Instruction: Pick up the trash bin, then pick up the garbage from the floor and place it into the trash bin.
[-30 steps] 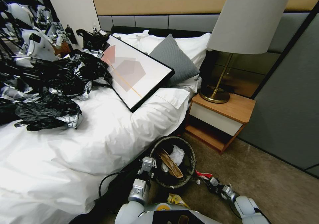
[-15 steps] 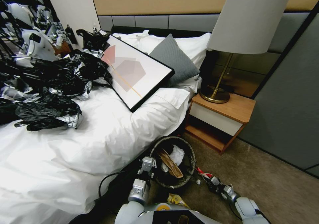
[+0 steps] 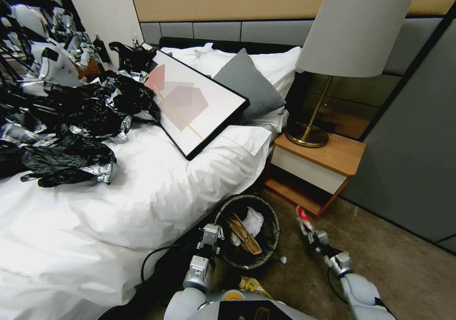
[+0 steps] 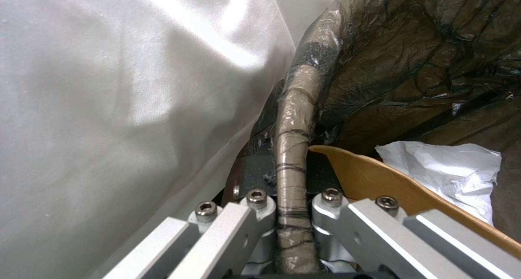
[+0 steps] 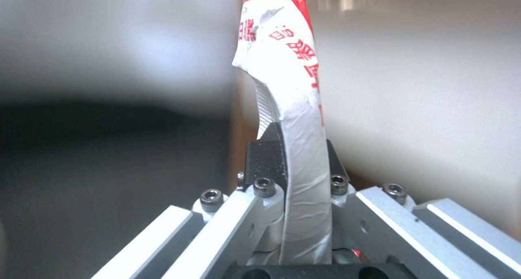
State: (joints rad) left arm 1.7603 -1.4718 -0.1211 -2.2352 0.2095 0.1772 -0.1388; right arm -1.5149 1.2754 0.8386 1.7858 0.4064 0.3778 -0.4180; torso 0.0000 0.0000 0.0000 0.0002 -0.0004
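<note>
The small round trash bin with a black bag liner folded over its rim (image 3: 270,215) is held up off the brownish carpet floor (image 3: 380,258), tight against the side of the bed with white bedding (image 3: 142,201). Inside it lie a brown paper piece (image 3: 244,237) and a crumpled white tissue (image 3: 254,221). The left pincer (image 3: 210,242) is clamped on the left rim; in the left wrist view the liner-wrapped rim (image 4: 293,165) runs straight between its closed-in fingers.

To the right of the bin, raised off the floor, the right pincer (image 3: 311,232) is pinched narrow around a red-and-white wrapper (image 5: 287,79), which sticks up out of it. Red characters are printed on the white part, looking like Chinese script, though I cannot read them. A yellow snack wrapper (image 3: 251,286) lies on the floor near the robot's body, and a small white scrap (image 3: 283,259) sits just beside the bin. Behind stands a wooden bedside tabletop (image 3: 332,154) carrying a brass lamp with a grey shade (image 3: 354,30).
</note>
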